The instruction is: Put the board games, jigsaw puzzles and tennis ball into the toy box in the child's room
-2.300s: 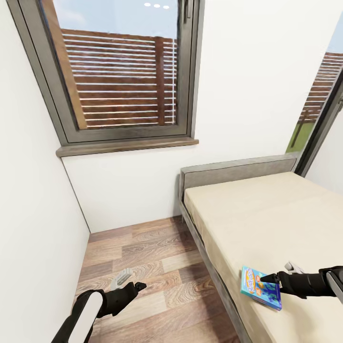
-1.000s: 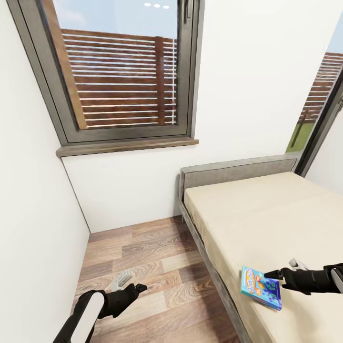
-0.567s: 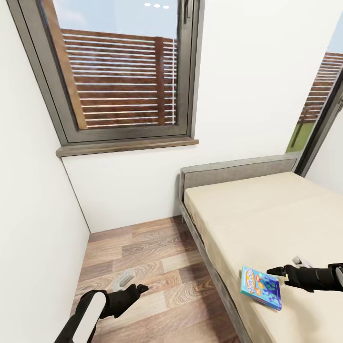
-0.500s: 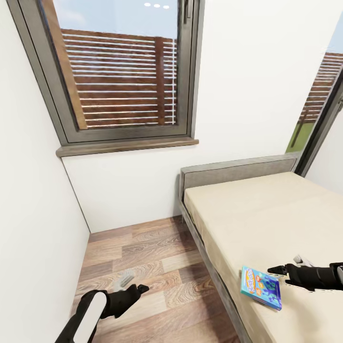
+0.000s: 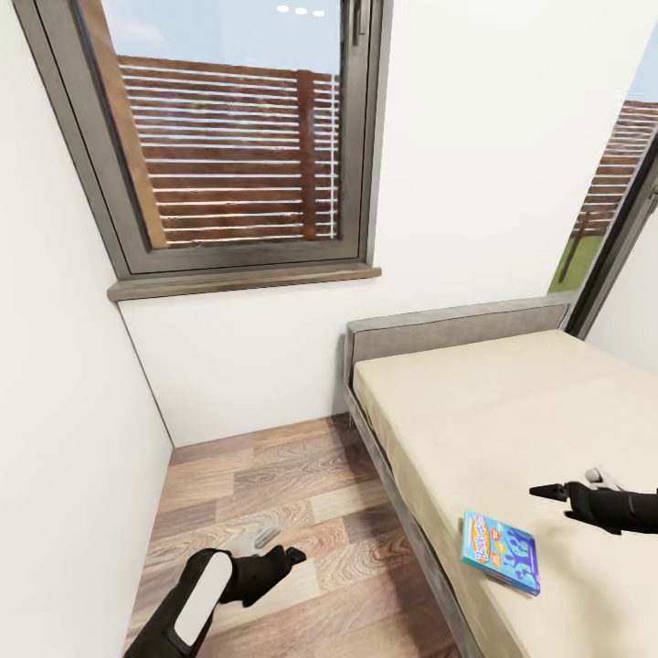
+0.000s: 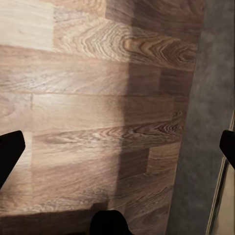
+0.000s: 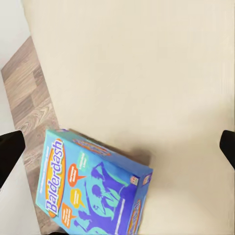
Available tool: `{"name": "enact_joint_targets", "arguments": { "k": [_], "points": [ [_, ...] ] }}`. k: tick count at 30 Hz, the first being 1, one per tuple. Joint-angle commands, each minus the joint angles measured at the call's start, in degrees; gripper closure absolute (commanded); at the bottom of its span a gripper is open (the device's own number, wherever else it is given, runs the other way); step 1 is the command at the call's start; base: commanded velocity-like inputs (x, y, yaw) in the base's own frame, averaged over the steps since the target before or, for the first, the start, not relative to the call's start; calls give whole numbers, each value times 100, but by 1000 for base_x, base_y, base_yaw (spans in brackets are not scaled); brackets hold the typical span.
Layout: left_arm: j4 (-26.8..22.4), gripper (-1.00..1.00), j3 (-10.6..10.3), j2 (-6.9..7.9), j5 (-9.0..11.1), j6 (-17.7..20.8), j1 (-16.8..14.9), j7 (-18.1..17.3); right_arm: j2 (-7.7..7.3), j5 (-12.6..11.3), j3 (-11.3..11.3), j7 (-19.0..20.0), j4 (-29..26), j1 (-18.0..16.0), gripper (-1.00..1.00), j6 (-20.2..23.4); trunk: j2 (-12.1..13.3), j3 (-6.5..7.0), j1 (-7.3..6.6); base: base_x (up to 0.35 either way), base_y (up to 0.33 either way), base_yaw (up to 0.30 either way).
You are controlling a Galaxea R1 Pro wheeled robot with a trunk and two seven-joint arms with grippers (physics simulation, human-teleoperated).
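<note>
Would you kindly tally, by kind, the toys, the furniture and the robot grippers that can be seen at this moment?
Board games: 1, the blue game box lying flat on the mattress near its edge
Beds: 1, the bed
Grippers: 2, the left gripper over the wood floor and the right gripper above the mattress, both open and empty
Total: 4

We see our left arm as a black tube with a long white panel, both end effectors matte black, the right wrist carrying a pale grey piece.
</note>
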Motion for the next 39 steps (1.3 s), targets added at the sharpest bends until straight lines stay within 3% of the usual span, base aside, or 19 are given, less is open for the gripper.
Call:
{"name": "enact_joint_targets", "arguments": {
  "k": [1,5,6,10,33,39],
  "points": [
    [134,-100,-79,-49,64,-96,-77,42,-3,-1,-73,-58,-6,-26,-100,29,-2,-6,-1,0,0,0],
    [351,-100,-239,-136,74,-337,-203,-6,-8,-2,-171,-189,-14,-68,-100,29,-2,-6,-1,0,0,0],
    [543,-100,-442,-213,95,-687,-317,-147,-9,-2,-255,-309,-21,-120,-100,29,-2,-6,-1,0,0,0],
    [655,-100,-553,-254,104,-947,-379,-315,-3,4,-297,-371,-26,-148,-100,29,-2,-6,-1,0,0,0],
    [785,-100,-623,-289,118,-1310,-457,-711,70,29,-314,-430,-608,-153,-100,-237,-2,12,-1,0,0,-21],
    [789,-100,-609,-297,224,-1341,-460,-775,77,34,-310,-441,-656,-161,-100,-268,-2,14,-1,0,0,-10]
  ]
}}
